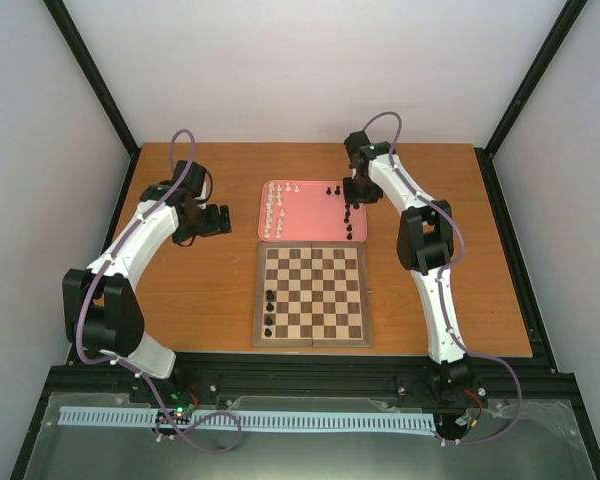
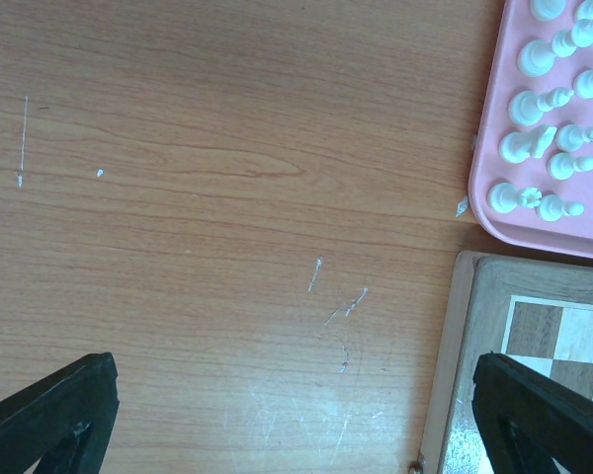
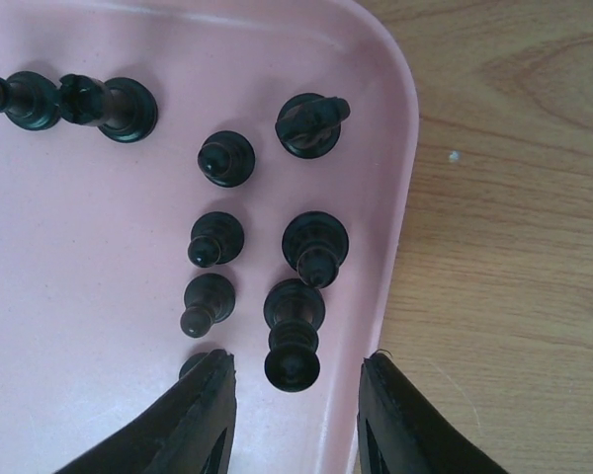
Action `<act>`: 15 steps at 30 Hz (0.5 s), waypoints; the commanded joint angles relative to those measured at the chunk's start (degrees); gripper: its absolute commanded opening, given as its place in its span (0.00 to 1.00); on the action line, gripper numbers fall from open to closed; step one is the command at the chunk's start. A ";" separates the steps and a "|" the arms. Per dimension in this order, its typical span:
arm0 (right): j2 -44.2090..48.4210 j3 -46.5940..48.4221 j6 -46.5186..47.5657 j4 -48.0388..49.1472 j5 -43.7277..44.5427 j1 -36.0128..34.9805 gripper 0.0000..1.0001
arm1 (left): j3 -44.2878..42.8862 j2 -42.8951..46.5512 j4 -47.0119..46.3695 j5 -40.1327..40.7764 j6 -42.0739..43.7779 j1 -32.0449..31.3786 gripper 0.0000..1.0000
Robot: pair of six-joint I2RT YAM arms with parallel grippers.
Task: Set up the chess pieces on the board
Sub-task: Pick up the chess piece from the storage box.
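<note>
Two sets of jaws, both open. Right jaws straddled one black piece (image 3: pixel 293 341) near pink tray (image 3: pixel 79 296) right rim, gaps either side, no contact. More black pieces (image 3: pixel 217 242) just beyond. Left jaws spread wide over table (image 2: pixel 227 148), beside board (image 2: pixel 453 326) corner. Few placed pieces (image 1: pixel 270 296) stood along board's left side; white pieces (image 2: pixel 522 148) sat in tray.

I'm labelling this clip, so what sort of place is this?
Likely a robot lab test cell: left arm and right arm bolted at a wooden table, white walls in a black frame.
</note>
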State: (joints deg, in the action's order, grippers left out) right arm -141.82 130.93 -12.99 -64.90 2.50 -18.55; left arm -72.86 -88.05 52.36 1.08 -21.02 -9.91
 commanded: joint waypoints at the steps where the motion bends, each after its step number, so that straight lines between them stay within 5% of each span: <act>1: -0.85 -0.30 -0.01 -0.30 -0.10 0.44 0.35 | -2.35 -0.38 -0.10 0.50 -0.50 0.16 1.00; 15: -1.79 -0.21 0.19 -0.30 -1.17 0.51 0.25 | -1.97 -0.09 0.16 0.96 -0.74 0.16 1.00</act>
State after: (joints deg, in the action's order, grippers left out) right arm -142.17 130.93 -12.88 -64.88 1.87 -18.50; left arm -72.88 -88.05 52.36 1.32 -21.06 -9.91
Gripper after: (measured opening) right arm 0.257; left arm 0.998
